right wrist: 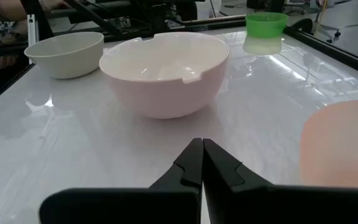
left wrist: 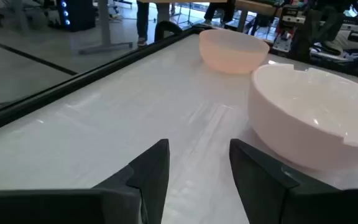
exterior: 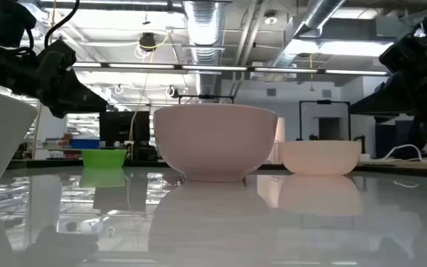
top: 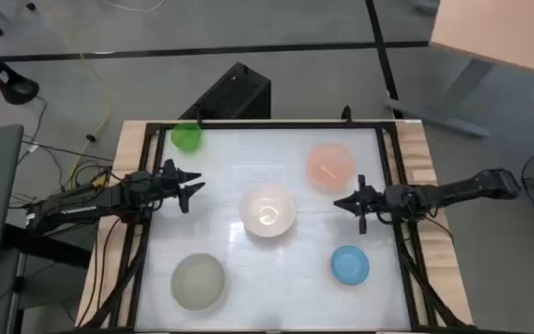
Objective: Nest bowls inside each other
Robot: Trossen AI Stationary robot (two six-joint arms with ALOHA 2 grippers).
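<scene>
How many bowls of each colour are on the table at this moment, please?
White bowl: 1
Pink-salmon bowl: 1
Grey-beige bowl: 1
Light blue bowl: 1
Green bowl: 1
Total: 5 bowls, all standing apart, none nested yet.

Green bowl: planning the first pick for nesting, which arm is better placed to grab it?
Left, probably. The green bowl sits at the table's far left corner near the open left hand; the right hand is shut, across the table.
</scene>
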